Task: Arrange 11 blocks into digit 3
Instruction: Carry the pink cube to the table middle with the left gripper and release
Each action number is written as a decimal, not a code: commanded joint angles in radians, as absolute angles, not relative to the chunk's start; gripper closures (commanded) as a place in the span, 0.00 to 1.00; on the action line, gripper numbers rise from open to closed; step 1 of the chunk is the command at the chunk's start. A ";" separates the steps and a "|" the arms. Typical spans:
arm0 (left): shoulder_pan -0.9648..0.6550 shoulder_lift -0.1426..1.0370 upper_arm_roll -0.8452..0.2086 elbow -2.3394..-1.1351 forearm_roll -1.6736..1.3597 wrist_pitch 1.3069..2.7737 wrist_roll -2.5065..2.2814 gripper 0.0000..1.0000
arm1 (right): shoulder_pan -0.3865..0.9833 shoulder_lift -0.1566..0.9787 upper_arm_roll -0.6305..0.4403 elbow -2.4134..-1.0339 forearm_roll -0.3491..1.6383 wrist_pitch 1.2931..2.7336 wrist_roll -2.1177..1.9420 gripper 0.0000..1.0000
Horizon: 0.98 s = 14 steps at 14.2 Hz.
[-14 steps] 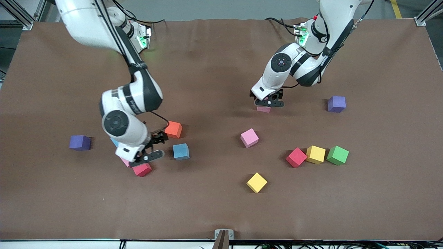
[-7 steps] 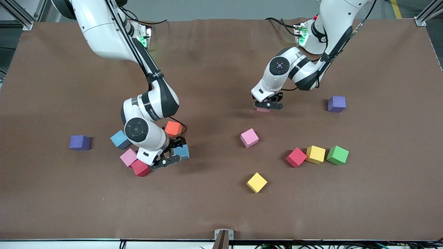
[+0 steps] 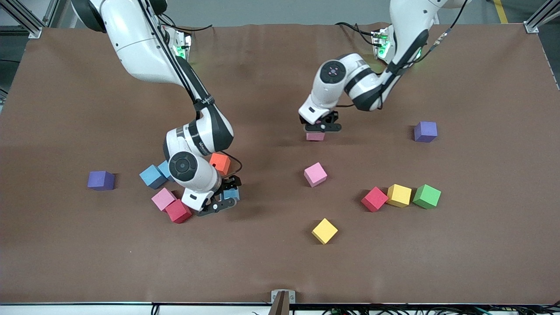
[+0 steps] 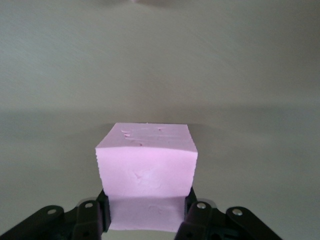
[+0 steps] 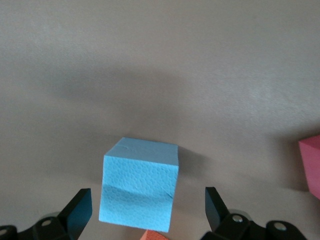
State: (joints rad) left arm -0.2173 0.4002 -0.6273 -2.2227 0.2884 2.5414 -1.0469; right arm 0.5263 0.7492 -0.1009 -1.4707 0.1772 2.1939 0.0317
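Bearing no legible writing: blocks (image 3: 315, 174)

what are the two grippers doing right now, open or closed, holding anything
Left gripper: shut on a pink block, over the table's middle.
Right gripper: open, fingers on either side of a light blue block, not yet gripping it.

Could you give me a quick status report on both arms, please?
Left claw shut on pink block, carried above table. Right claw open, astride light blue block. Orange block close beside.

Robot lab: brown-matted table (image 3: 280, 271), aluminium framing (image 3: 26, 19)
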 commanded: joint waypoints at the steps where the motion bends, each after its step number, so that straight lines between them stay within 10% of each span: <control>1: -0.288 0.462 -0.626 -2.104 0.307 2.433 -1.089 0.56 | 0.540 0.778 -0.109 -1.440 0.199 2.194 0.029 0.00; 7: -0.370 0.607 -0.618 -1.908 0.365 2.359 -1.143 0.59 | 0.552 0.805 -0.109 -1.439 0.196 2.195 0.031 0.05; 10: -0.388 0.641 -0.617 -1.882 0.413 2.358 -1.167 0.59 | 0.552 0.811 -0.109 -1.439 0.195 2.197 0.014 0.30; 12: -0.416 0.657 -0.617 -1.875 0.417 2.359 -1.189 0.59 | 0.552 0.811 -0.109 -1.439 0.195 2.226 -0.012 0.64; 14: -0.428 0.667 -0.603 -1.867 0.422 2.359 -1.204 0.59 | 0.551 0.810 -0.110 -1.439 0.193 2.227 -0.012 0.68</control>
State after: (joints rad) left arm -0.3999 0.6525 -0.6194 -1.9003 0.3943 2.3814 -1.1722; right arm 0.5455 0.7993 -0.1021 -1.4549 0.1772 2.2218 0.0067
